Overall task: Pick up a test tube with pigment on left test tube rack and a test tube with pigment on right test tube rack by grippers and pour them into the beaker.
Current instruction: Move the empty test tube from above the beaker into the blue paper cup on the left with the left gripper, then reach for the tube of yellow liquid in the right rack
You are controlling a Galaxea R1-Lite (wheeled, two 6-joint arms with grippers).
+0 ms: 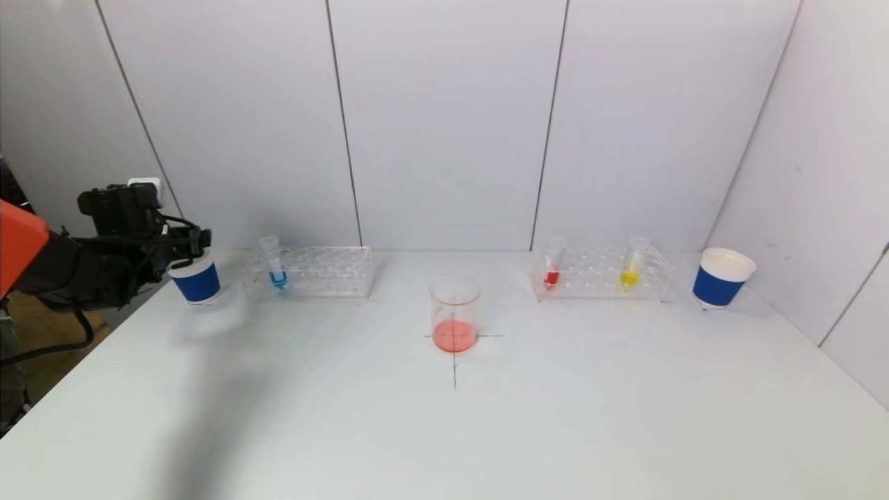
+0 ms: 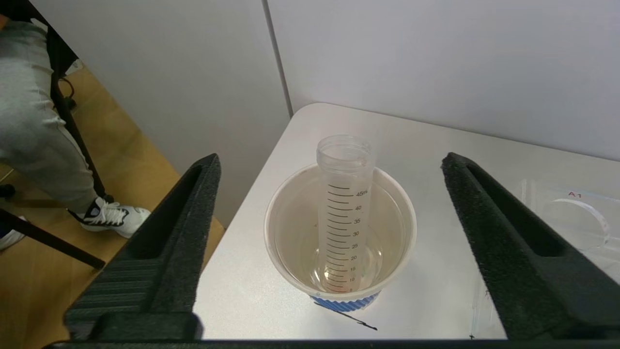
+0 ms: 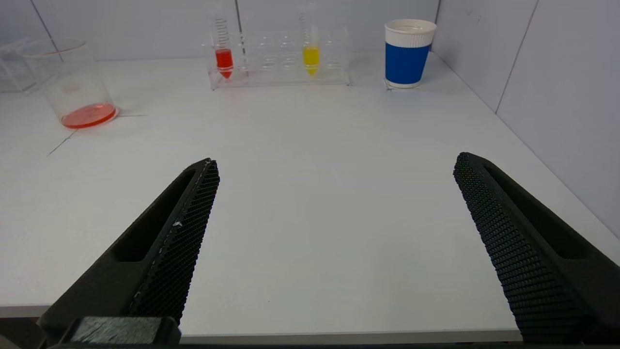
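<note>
My left gripper (image 1: pixel 193 243) is open at the far left, by the left blue paper cup (image 1: pixel 196 281). In the left wrist view the gripper (image 2: pixel 330 159) is spread wide either side of this cup (image 2: pixel 290 232). A clear, emptied graduated tube (image 2: pixel 345 203) stands in the cup and neither finger touches it. The left rack (image 1: pixel 316 272) holds a blue-pigment tube (image 1: pixel 276 267). The beaker (image 1: pixel 455 312) holds red-pink liquid at the table's middle. The right rack (image 1: pixel 601 274) holds a red tube (image 1: pixel 553 267) and a yellow tube (image 1: pixel 632 267). My right gripper (image 3: pixel 336 160) is open and empty over the table's near edge, out of the head view.
A second blue cup (image 1: pixel 722 278) stands right of the right rack, near the right wall. A person's leg and shoe (image 2: pixel 109 218) are on the floor beyond the table's left edge. A black cross marks the table under the beaker.
</note>
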